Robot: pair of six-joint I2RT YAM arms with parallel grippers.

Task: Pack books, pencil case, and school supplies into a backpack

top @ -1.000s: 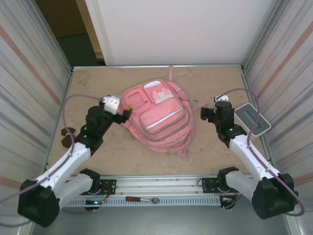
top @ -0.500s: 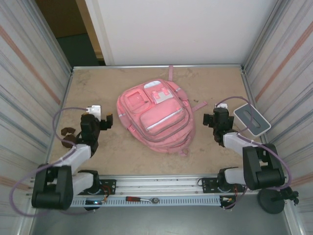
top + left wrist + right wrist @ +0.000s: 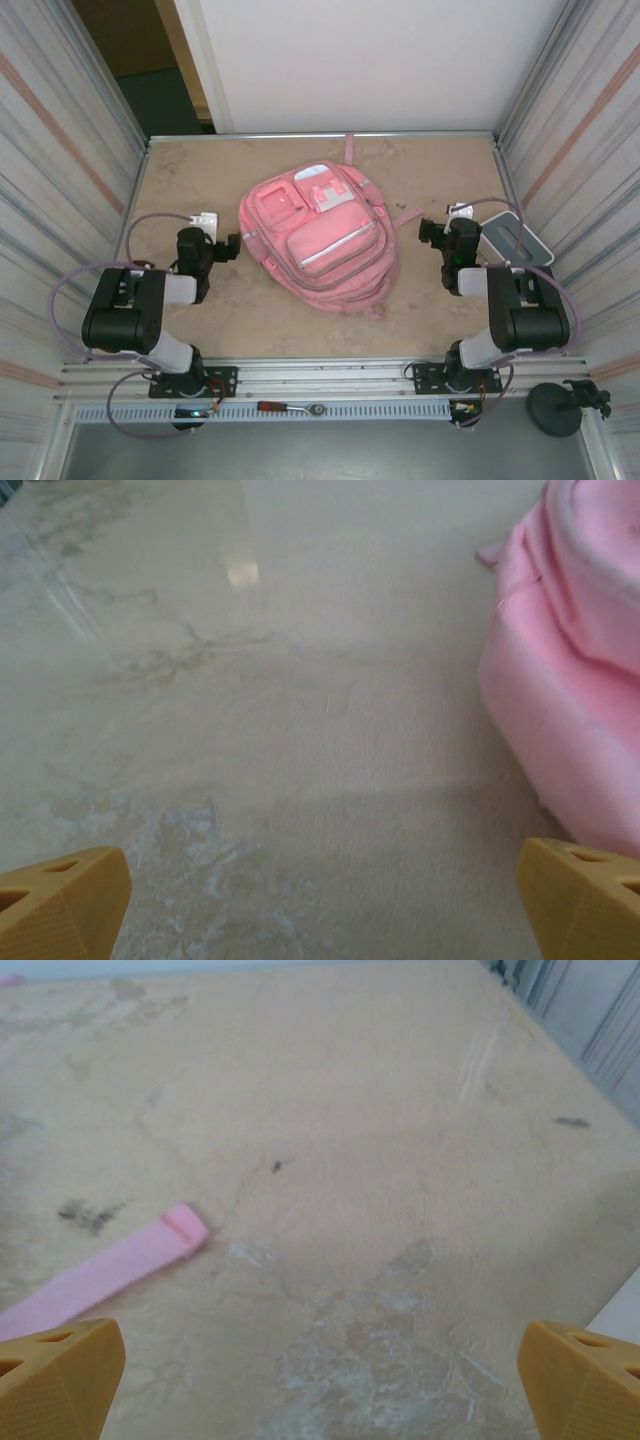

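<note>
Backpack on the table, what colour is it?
Pink. The backpack shows best in the top external view.

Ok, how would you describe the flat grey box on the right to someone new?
Find the big pink backpack in the middle of the table, then look to its right edge, beside the right arm. The flat rectangular box lies there at an angle. It is grey with a pale rim and hard-edged, unlike the soft pink bag.
</note>
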